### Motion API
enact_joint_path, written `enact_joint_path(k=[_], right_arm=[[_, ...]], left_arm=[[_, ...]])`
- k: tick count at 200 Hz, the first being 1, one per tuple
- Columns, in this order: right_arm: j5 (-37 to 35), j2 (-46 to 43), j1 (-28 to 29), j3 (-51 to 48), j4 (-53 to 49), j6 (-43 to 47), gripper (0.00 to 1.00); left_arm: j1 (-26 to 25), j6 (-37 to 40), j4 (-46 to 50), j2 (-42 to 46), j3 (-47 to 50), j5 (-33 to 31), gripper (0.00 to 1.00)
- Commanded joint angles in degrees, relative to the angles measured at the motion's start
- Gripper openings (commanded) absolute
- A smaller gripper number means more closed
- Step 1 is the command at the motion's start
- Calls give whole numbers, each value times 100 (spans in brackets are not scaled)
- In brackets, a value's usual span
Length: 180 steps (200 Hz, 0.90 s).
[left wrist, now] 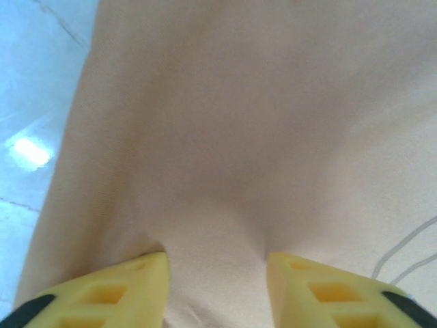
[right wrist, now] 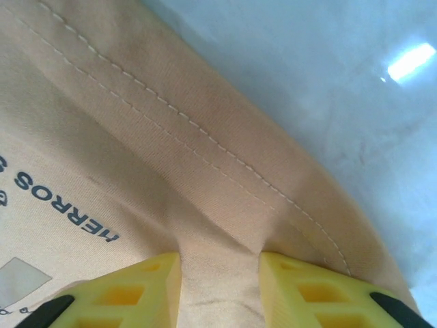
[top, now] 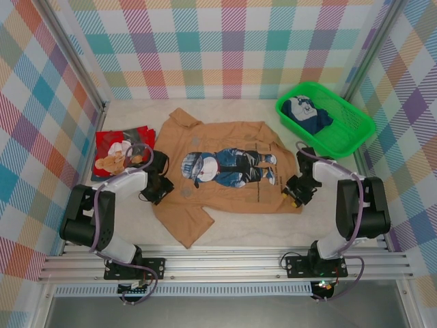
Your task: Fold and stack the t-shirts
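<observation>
- The tan shirt (top: 225, 140) lies spread flat on the middle of the table (top: 259, 229), print side up. Its sleeves are at the left end and its hem at the right.
- A blue-and-white cartoon print (top: 229, 169) sits in the centre of the shirt, lying sideways in the top view.
- The left gripper (top: 158, 186) is down on the shirt's left edge, between the two sleeves.
- In the left wrist view, the yellow fingers (left wrist: 130, 294) stand a moderate gap apart. Tan cloth is puckered up between them, with creases running from both inner tips, but the pincer is open and not pinching the shirt.
- The right gripper (top: 295, 193) is down on the shirt's right edge, at the near end of the hem.
- In the right wrist view, the fingers (right wrist: 321, 290) are set fairly narrow, with the double-stitched hem running beyond them and to the right. This pincer also does not hold the tan shirt yet. Dark lettering shows just beside the left finger.
- The red shirt (top: 119, 154) lies folded at the left of the table, cartoon figures up and partly under the left arm. It is near the tan shirt, but contact cannot be told.
- The green basket (top: 355, 126) sits at the far right, apart from the tan shirt. It holds a dark blue and white garment (top: 307, 113).
</observation>
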<state>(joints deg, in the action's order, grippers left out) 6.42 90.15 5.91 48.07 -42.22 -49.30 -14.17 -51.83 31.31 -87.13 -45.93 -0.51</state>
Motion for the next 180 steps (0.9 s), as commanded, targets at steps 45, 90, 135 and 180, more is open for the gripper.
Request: enact_joint_path(k=[45, 90, 135, 180], right_arm=[[-1127, -330, -101, 984, -1237, 303, 43], [-573, -1061, -200, 326, -1515, -199, 43], [-299, -913, -244, -50, -1333, -32, 44], [-222, -1096, -716, -249, -1251, 219, 44]], left_arm=[[-380, 614, 2049, 838, -1036, 60, 58], [-1429, 124, 2490, 1797, 42, 1164, 47], [-2227, -564, 1293, 1823, 1125, 1651, 54], [-3076, -1585, 644, 1900, 1667, 1487, 51]])
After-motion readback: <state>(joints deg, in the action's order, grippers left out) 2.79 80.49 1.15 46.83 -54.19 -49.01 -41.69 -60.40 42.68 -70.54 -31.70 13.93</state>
